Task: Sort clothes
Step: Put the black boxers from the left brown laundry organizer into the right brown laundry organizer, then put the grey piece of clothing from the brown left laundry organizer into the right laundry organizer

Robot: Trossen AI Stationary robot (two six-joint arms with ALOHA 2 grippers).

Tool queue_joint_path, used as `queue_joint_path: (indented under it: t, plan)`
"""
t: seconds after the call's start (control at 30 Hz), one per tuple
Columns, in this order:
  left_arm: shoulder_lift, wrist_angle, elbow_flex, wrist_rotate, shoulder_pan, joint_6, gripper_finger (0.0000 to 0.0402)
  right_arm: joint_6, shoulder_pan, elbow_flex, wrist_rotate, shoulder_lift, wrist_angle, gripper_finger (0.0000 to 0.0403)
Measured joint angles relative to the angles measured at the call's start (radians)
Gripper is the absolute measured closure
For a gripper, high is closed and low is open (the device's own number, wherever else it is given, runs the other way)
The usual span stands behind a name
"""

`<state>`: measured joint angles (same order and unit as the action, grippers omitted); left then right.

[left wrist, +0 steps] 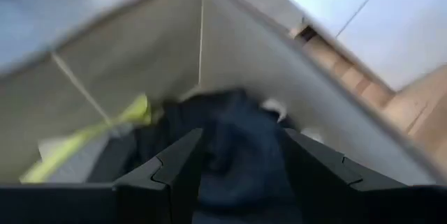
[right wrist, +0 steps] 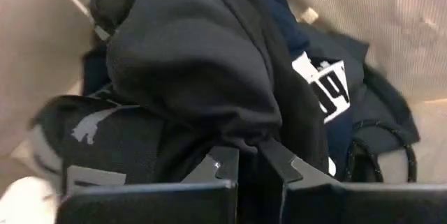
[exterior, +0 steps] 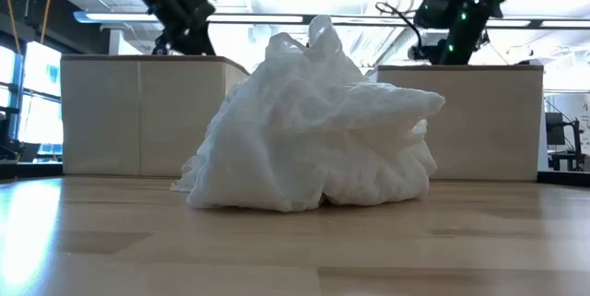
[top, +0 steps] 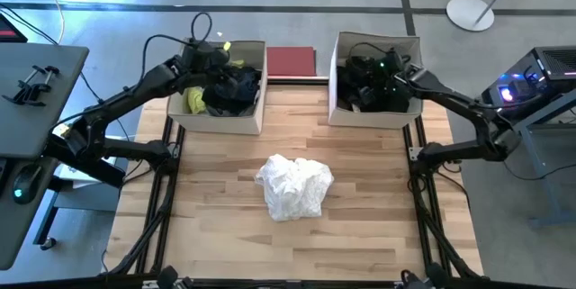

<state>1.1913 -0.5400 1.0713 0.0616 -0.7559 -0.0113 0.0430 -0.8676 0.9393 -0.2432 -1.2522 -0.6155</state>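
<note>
Navy garment (left wrist: 241, 147) beneath open left gripper (left wrist: 241, 165)

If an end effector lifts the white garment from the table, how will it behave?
The white garment lies crumpled in soft folds, so it will probably hang limp and unfold. It looks thin, likely light. Pushed across the table, it would likely bunch up rather than roll.

Bright overhead light, blurred left-wrist view

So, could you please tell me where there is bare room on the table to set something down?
Bare wood lies on either side of the white garment and along the near table edge. It is crowded in the left box and right box, both holding dark clothes.
</note>
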Motion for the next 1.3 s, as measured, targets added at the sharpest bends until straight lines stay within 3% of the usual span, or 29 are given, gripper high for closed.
queue_joint_path:
  t: [0.13,0.3,0.43,0.53,0.6,0.7,0.9,1.07,1.3]
  plan:
    - [0.0,-0.038,-0.044,-0.047,-0.027,-0.018,0.022,0.004,-0.037,-0.013,0.032,0.001,0.02,0.0359]
    - [0.001,-0.044,-0.101,-0.147,-0.061,-0.06,0.022,0.072,-0.051,0.106,0.069,0.002,-0.029,0.0271]
    - [0.008,0.04,-0.162,-0.146,-0.067,0.09,0.022,0.142,-0.051,0.235,0.092,0.003,-0.049,0.0207]
    - [0.027,0.166,-0.23,-0.138,-0.067,0.252,0.022,0.182,-0.051,0.294,0.152,0.003,0.011,0.018]
    - [0.049,0.201,-0.269,-0.162,-0.067,0.328,0.0222,0.182,-0.051,0.309,0.217,0.003,0.064,0.0173]
    - [0.09,0.216,-0.29,-0.126,-0.066,0.317,0.0246,0.166,-0.047,0.3,0.345,0.003,0.132,0.0172]
    - [0.108,0.275,-0.269,-0.066,-0.058,0.309,0.0384,0.206,0.003,0.224,0.585,0.002,0.215,0.0172]
    - [0.046,0.402,-0.144,-0.097,-0.018,0.34,0.0394,0.238,0.089,0.165,0.641,0.001,0.378,0.0172]
    - [0.019,0.62,-0.021,-0.326,0.058,0.356,0.04,0.341,0.222,0.14,0.667,-0.082,0.74,0.0172]
